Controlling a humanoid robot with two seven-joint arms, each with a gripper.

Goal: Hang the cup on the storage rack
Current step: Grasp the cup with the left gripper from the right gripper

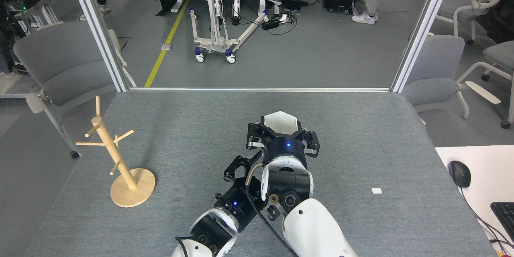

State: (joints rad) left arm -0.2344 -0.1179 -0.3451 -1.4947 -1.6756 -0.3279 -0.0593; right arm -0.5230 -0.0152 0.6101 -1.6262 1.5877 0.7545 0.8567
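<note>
The right gripper (281, 130) grasps the white faceted cup (280, 122) near the middle of the grey table (192, 128). The left gripper (240, 165), at its 7 o'clock, is partly hidden; its jaws are wide open. The wooden mug tree (116, 156) stands well apart at 9 o'clock.

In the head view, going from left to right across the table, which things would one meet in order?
storage rack → left gripper → cup, held in the right gripper → small white tag → black mouse on the white side desk.
</note>
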